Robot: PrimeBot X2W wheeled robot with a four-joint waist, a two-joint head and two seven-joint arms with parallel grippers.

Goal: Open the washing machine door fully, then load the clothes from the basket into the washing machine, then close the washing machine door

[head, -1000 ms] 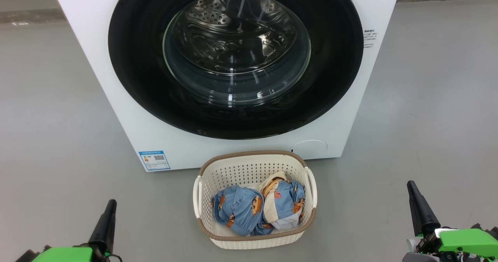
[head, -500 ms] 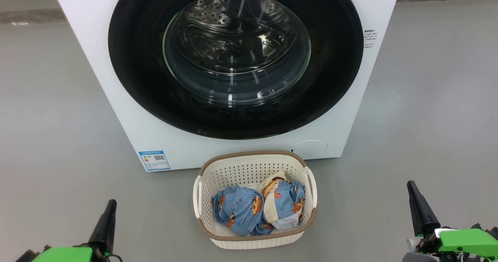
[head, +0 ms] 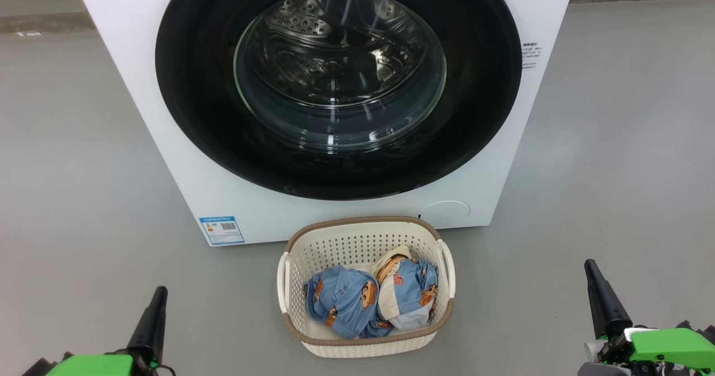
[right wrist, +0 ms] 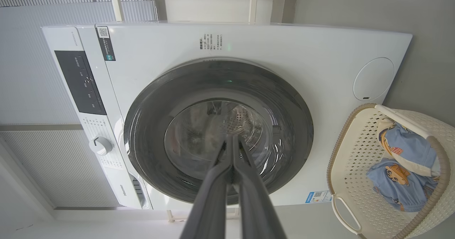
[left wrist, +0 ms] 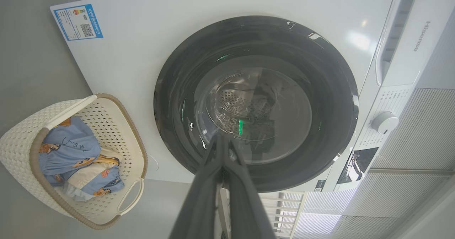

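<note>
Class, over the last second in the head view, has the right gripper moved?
No. The right gripper stays at the same spot right of the basket, fingers shut.

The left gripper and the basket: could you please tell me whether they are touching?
Apart. The head view shows bare grey floor between the left gripper, low at the left, and the basket.

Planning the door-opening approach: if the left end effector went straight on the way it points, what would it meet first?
Most likely the washing machine door, at its glass window: the left end effector, shut, aims there. Nothing shows in between, though depth is unclear.
</note>
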